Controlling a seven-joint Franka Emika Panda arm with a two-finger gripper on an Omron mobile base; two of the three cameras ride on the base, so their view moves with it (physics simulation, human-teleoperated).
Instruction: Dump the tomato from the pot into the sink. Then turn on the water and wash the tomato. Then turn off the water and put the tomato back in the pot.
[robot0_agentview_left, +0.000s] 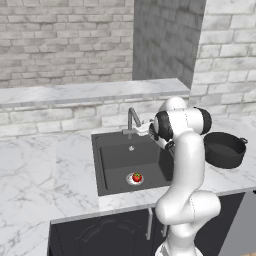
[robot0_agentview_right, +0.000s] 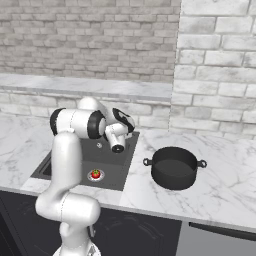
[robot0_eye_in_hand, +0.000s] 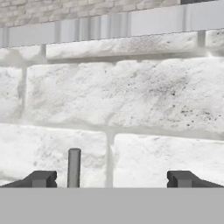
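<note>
The small red tomato (robot0_agentview_left: 136, 177), green at its stem, is sitting on the silver drain at the near end of the dark sink (robot0_agentview_left: 116, 157). The black pot (robot0_agentview_right: 174, 168) is standing upright on the counter to the right. Farther back, the gripper (robot0_eye_in_hand: 111, 178) is hanging with jaws spread wide, empty, facing the brick wall (robot0_eye_in_hand: 131, 96) by the faucet (robot0_agentview_left: 132, 119).

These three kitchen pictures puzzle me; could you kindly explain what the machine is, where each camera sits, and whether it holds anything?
It is a white robot arm on a mobile base. Two pictures come from cameras behind it, left and right; the third looks along its gripper, which is open and empty, facing the pale stone wall near a grey metal faucet handle. The small red tomato lies on the drain of the dark grey sink. The round black pot stands on the marble counter beside the sink.
</note>
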